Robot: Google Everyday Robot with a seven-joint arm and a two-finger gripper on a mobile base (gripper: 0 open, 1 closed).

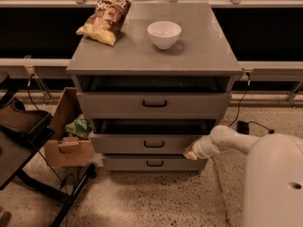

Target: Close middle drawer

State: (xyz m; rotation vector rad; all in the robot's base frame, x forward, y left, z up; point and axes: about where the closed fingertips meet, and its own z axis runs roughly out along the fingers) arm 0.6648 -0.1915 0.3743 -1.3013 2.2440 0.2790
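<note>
The grey cabinet has three drawers. The middle drawer has a medium-height grey front and a small black bar handle. It stands pulled out a little, with a dark gap above its front. My gripper, on the end of a white arm, sits against the right end of that front, at its lower corner.
The top drawer, with the tallest front, also stands slightly out. The narrow bottom drawer is below. A chip bag and a white bowl rest on top. A cardboard box and a black stand are at the left.
</note>
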